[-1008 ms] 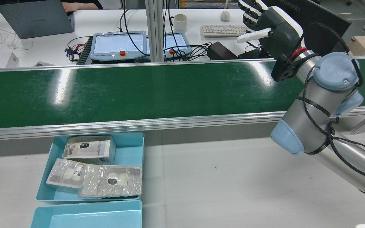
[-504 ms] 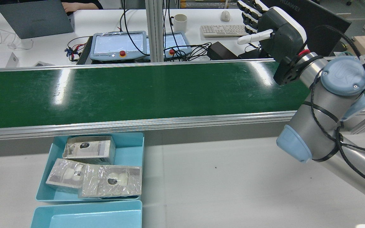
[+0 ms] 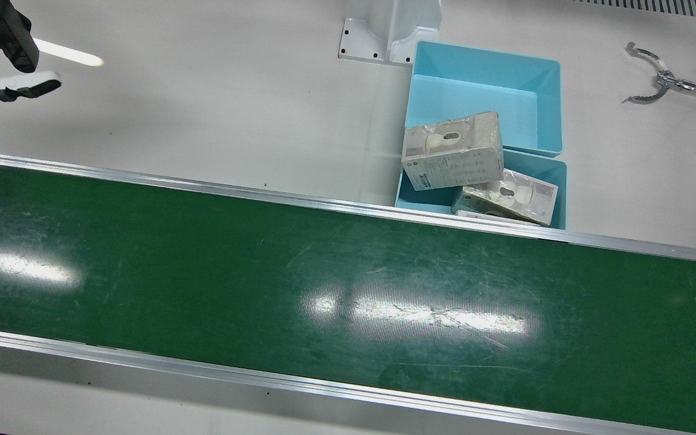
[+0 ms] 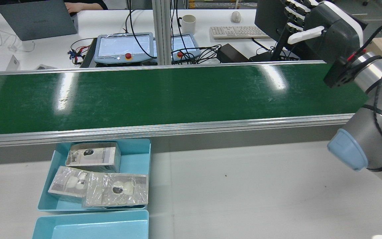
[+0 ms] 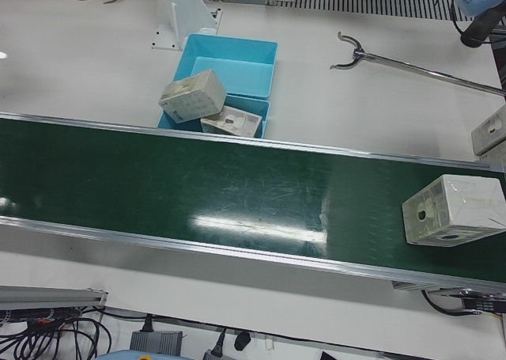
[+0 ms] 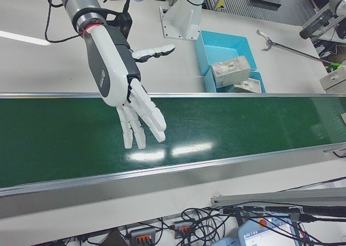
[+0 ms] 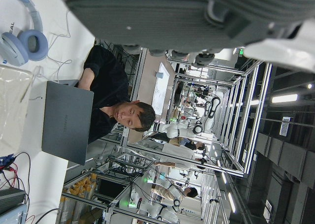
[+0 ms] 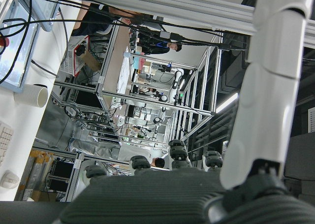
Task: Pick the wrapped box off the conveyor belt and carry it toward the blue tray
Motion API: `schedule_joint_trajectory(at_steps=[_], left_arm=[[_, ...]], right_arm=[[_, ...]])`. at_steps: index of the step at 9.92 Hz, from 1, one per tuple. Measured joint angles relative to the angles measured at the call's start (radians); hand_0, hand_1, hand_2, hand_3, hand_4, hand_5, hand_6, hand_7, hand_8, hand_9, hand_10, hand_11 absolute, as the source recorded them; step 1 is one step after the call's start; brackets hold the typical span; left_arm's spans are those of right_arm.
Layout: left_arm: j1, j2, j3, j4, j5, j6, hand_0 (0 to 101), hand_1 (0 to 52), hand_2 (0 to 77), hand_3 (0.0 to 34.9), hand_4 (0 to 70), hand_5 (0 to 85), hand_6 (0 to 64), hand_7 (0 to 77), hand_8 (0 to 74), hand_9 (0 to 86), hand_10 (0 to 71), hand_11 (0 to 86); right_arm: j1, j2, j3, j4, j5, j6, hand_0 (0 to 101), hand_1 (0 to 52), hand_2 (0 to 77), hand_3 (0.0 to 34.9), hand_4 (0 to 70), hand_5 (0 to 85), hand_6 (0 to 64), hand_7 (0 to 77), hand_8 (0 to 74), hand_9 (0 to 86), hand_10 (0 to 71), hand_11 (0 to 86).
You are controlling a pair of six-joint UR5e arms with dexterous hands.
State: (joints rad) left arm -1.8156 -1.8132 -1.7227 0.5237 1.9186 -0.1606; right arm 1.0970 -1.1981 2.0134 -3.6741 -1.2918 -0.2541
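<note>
While the conveyor belt (image 5: 237, 198) runs the full width of the left-front view, the wrapped box (image 5: 455, 210) sits at its far right end, close to the belt's front rail, untouched. Nothing else lies on the green surface. Beyond the belt's far rail, two blue trays (image 5: 233, 59) stand end to end on the white tabletop (image 4: 244, 186); the one nearest the belt holds wrapped boxes, and the rear view shows three of them (image 4: 93, 156), packed close and overlapping, while the other tray is bare. A metal reaching tool (image 5: 395, 61) lies on the tabletop to the right of the trays in that view.

Over the opposite end of the belt, the right hand (image 6: 121, 84) hangs in the air with fingers (image 6: 141, 120) spread and straight, thumb held out to the side, grasping nothing. In the rear view the same hand (image 4: 323, 30) rises above the belt's far edge at the right.

The dark underside of the left hand (image 7: 172, 22) shows in its own camera, and the hand is open. A person sits at a laptop (image 7: 66, 120) behind the station.
</note>
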Motion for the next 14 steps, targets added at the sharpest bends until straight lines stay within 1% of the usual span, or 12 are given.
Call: schedule_joint_trajectory(at_steps=[1, 2, 3, 4, 5, 6, 8, 10, 11, 12, 13, 14], left_arm=[[0.000, 0.000, 0.000, 0.000, 0.000, 0.000, 0, 0.0, 1.1, 0.0, 0.0, 1.1, 0.0, 0.0, 0.0, 0.0, 0.5, 0.0], [0.000, 0.000, 0.000, 0.000, 0.000, 0.000, 0, 0.0, 1.1, 0.0, 0.0, 1.1, 0.0, 0.0, 0.0, 0.0, 0.0, 0.0], [0.000, 0.000, 0.000, 0.000, 0.000, 0.000, 0, 0.0, 0.5, 0.0, 0.0, 1.1, 0.0, 0.0, 0.0, 0.0, 0.0, 0.0], [0.000, 0.000, 0.000, 0.000, 0.000, 0.000, 0, 0.0, 1.1, 0.0, 0.0, 1.1, 0.0, 0.0, 0.0, 0.0, 0.5, 0.0], [0.000, 0.000, 0.000, 0.000, 0.000, 0.000, 0, 0.0, 1.1, 0.0, 0.0, 1.1, 0.0, 0.0, 0.0, 0.0, 0.0, 0.0], [0.000, 0.000, 0.000, 0.000, 0.000, 0.000, 0, 0.0, 1.1, 0.0, 0.0, 1.1, 0.0, 0.0, 0.0, 0.0, 0.0, 0.0], [0.000, 0.000, 0.000, 0.000, 0.000, 0.000, 0, 0.0, 1.1, 0.0, 0.0, 1.1, 0.0, 0.0, 0.0, 0.0, 0.0, 0.0], [0.000, 0.000, 0.000, 0.000, 0.000, 0.000, 0, 0.0, 0.5, 0.0, 0.0, 1.1, 0.0, 0.0, 0.0, 0.0, 0.0, 0.0], [0.000, 0.000, 0.000, 0.000, 0.000, 0.000, 0, 0.0, 0.5, 0.0, 0.0, 1.1, 0.0, 0.0, 0.0, 0.0, 0.0, 0.0], [0.000, 0.000, 0.000, 0.000, 0.000, 0.000, 0, 0.0, 0.5, 0.0, 0.0, 1.1, 0.0, 0.0, 0.0, 0.0, 0.0, 0.0], [0.000, 0.000, 0.000, 0.000, 0.000, 0.000, 0, 0.0, 1.1, 0.0, 0.0, 1.1, 0.0, 0.0, 0.0, 0.0, 0.0, 0.0], [0.000, 0.000, 0.000, 0.000, 0.000, 0.000, 0, 0.0, 1.1, 0.0, 0.0, 1.1, 0.0, 0.0, 0.0, 0.0, 0.0, 0.0]], right_arm=[[0.009, -0.025, 0.020, -0.007, -0.011, 0.001, 46, 7.6, 2.7, 25.0, 0.0, 0.5, 0.0, 0.0, 1.6, 1.6, 0.0, 1.1], [0.013, -0.042, 0.040, -0.026, -0.017, 0.002, 46, 7.6, 2.7, 25.0, 0.0, 0.5, 0.0, 0.0, 1.6, 1.6, 0.0, 1.1], [0.014, -0.052, 0.060, -0.056, -0.019, 0.004, 46, 10.4, 2.7, 25.0, 0.0, 0.5, 0.0, 0.0, 1.6, 1.1, 0.0, 1.1], [0.012, -0.057, 0.077, -0.083, -0.020, 0.008, 46, 7.6, 2.2, 25.0, 0.0, 2.7, 0.0, 0.0, 1.6, 1.1, 0.0, 1.1], [0.011, -0.059, 0.091, -0.101, -0.020, 0.023, 46, 10.4, 3.8, 25.0, 0.0, 2.7, 0.0, 0.0, 1.6, 1.6, 0.0, 1.1], [0.013, -0.061, 0.100, -0.111, -0.021, 0.038, 46, 10.4, 3.8, 26.2, 0.0, 2.7, 0.0, 0.0, 1.6, 1.6, 0.0, 1.1], [0.014, -0.078, 0.127, -0.129, -0.027, 0.071, 45, 9.8, 4.4, 26.4, 0.0, 2.7, 0.0, 0.0, 1.6, 1.6, 0.0, 1.1], [0.019, -0.091, 0.152, -0.146, -0.033, 0.090, 44, 9.8, 4.4, 25.9, 0.0, 3.8, 0.0, 0.0, 1.6, 1.6, 0.0, 1.1], [0.019, -0.091, 0.152, -0.149, -0.035, 0.094, 44, 9.8, 4.4, 25.9, 0.0, 3.8, 0.0, 0.0, 1.6, 1.6, 0.0, 1.1], [0.016, -0.072, 0.143, -0.150, -0.035, 0.093, 44, 9.3, 4.4, 27.5, 0.0, 3.3, 0.0, 0.0, 1.6, 1.1, 0.0, 1.1], [0.014, -0.051, 0.128, -0.150, -0.035, 0.093, 44, 9.3, 4.4, 27.5, 0.0, 3.3, 0.0, 0.0, 1.6, 1.1, 0.0, 1.1], [0.016, -0.036, 0.115, -0.148, -0.035, 0.095, 44, 9.3, 4.4, 28.9, 0.0, 2.7, 0.0, 0.0, 1.6, 1.6, 0.0, 1.1]])
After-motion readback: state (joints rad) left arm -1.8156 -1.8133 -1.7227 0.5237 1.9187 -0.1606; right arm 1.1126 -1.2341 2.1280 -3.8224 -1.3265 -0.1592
